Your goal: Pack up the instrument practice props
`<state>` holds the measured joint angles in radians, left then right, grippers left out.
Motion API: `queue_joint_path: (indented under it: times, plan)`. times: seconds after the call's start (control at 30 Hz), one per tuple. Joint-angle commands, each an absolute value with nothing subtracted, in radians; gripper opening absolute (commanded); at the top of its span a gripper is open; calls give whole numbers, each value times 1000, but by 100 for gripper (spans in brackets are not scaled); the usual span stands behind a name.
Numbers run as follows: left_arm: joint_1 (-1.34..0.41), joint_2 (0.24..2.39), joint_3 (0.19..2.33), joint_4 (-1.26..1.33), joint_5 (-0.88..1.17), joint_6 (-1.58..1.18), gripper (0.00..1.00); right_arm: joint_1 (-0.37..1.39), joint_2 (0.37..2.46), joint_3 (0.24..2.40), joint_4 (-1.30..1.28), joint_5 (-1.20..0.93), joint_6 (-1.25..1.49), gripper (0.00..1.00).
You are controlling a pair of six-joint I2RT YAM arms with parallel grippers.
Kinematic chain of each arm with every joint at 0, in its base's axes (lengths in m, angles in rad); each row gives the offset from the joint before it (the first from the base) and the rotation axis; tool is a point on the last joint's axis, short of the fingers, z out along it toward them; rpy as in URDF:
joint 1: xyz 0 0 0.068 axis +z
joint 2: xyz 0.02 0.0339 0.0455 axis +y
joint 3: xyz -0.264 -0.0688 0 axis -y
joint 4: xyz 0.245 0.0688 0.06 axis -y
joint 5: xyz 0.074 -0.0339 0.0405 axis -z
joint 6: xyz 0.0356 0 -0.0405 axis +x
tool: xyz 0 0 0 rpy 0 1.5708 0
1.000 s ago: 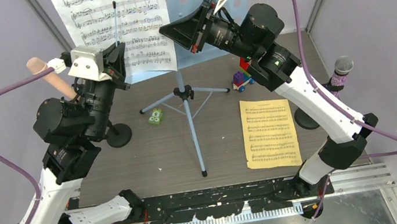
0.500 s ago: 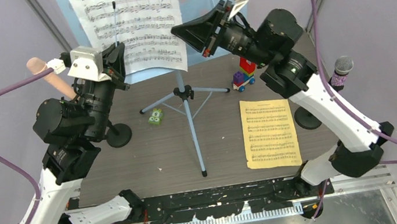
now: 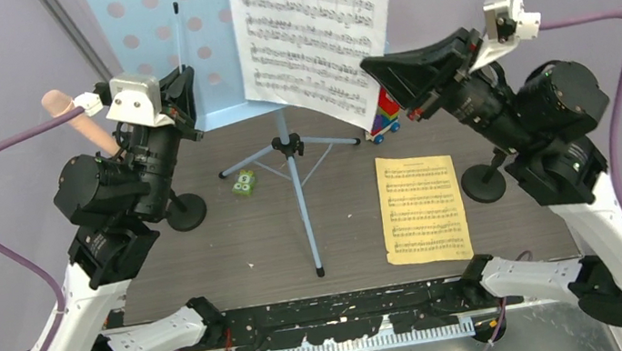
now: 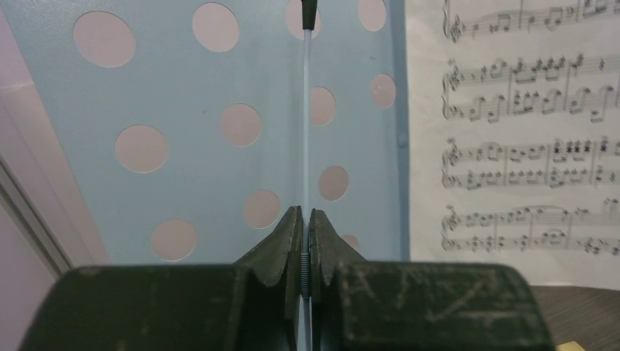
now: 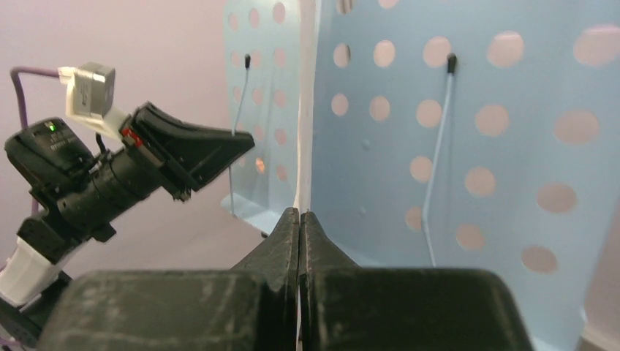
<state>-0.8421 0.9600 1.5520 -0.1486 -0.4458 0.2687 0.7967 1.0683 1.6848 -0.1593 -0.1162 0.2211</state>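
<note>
The pale-blue perforated music rack [image 3: 161,50] stands on its tripod legs [image 3: 296,196] at the back. My left gripper [image 4: 305,212] is shut on the rack's thin wire page holder [image 4: 306,110], at the rack's lower edge [image 3: 184,79]. My right gripper [image 5: 300,212] is shut on the white score sheet [image 3: 319,27], which hangs in front of the rack's right half and shows edge-on [image 5: 307,110] in the right wrist view. The yellow score sheet [image 3: 423,207] lies flat on the table. A peach microphone [image 3: 79,121] leans over its black round-based holder [image 3: 187,211]. The purple microphone is hidden behind my right arm.
A colourful toy brick car [image 3: 384,119] sits partly behind the white sheet. A small green block [image 3: 243,183] lies left of the tripod. Another black round base [image 3: 483,183] stands below my right arm. Purple walls close in on both sides.
My right arm has swung to the right and drawn the white score sheet off the rack, uncovering the rack's holes. The left arm has not moved.
</note>
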Motion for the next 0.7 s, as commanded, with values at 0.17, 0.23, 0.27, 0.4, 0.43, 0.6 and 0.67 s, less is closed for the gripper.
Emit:
queue_joint_path:
  times: [0.17,0.23,0.27,0.4,0.43,0.6,0.67]
  plan:
    - [-844,973,1534,-109,-510,282,0,801,789,1442,-375,59,188,1]
    - [-845,981,1535,-107,-518,286,0,801,720,1394,-413,87,187,1]
    - [-845,984,1536,-105,-518,288,1,801,692,1381,-441,99,189,1]
    - [-845,989,1530,-91,-520,289,10,801,604,1349,-558,137,209,1]
    - [-845,989,1527,-87,-521,290,12,801,586,1336,-581,143,215,1]
    - [-844,986,1523,-81,-522,287,23,801,504,1255,-671,223,248,1]
    - [-845,982,1514,-71,-519,282,27,800,465,1208,-676,291,286,1]
